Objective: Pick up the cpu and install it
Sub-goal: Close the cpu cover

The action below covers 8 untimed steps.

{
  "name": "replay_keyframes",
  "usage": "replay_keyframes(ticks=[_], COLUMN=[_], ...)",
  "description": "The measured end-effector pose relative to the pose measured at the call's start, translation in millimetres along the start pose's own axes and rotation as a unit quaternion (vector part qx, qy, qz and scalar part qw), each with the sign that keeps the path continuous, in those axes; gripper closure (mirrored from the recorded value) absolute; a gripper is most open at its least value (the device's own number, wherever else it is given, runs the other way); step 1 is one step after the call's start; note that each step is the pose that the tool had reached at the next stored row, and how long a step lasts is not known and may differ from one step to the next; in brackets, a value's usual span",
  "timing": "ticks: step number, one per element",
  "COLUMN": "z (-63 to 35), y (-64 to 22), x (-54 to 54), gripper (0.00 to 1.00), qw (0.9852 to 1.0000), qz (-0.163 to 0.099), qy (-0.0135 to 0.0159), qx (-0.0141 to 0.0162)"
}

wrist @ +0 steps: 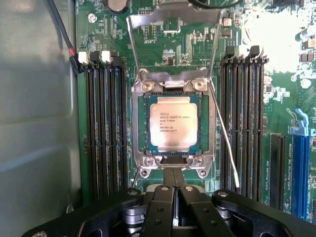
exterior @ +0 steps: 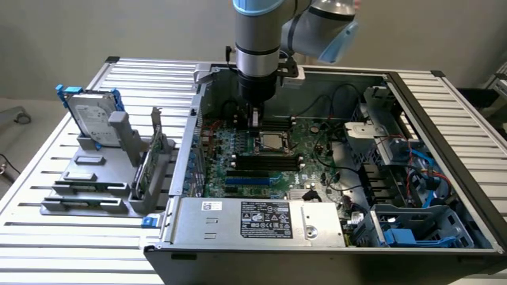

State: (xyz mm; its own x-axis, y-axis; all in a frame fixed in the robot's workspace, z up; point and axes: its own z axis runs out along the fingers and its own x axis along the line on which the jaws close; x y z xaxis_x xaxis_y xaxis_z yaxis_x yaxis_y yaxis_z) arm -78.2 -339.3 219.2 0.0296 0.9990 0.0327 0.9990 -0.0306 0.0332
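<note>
Slatted metal table under open computer case and grey rack.

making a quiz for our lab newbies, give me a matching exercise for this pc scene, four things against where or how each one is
Things
1. cpu
2. gripper
3. hard drive
4. load plate

Place or state
a. upright in the grey stand, at the exterior view's left
b. swung up, open
c. shut, over the motherboard close by the socket
d. lying flat in the socket

Pairs: 1-d, 2-c, 3-a, 4-b
</note>
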Motion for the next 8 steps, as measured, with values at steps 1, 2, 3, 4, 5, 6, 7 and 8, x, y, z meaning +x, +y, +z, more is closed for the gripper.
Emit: replay_keyframes(ticks=[1,2,3,4,5,6,7,8], z=[-0.1,-0.4,-0.9,-1.7,-2.6,-3.9,-5.3,-6.7], y=[1.8,3.7,5.7,8.0,10.8,13.8,16.8,19.9], x=[0.1,0.1,-0.1,-0.4,-0.7,-1.3,-2.0,-2.7], gripper=[0.89,0.89,0.89,0.89,0.89,0.89,0.89,0.89], qw=[1.0000,1.0000,1.0000,1.0000,1.0000,1.0000,1.0000,1.0000], qz=[0.000,0.000,0.000,0.000,0.000,0.000,0.000,0.000], qy=[0.0001,0.0000,0.0000,0.0002,0.0006,0.0012,0.0019,0.0029], qx=[-0.0001,0.0000,0.0000,0.0000,0.0000,0.0000,0.0000,0.0000])
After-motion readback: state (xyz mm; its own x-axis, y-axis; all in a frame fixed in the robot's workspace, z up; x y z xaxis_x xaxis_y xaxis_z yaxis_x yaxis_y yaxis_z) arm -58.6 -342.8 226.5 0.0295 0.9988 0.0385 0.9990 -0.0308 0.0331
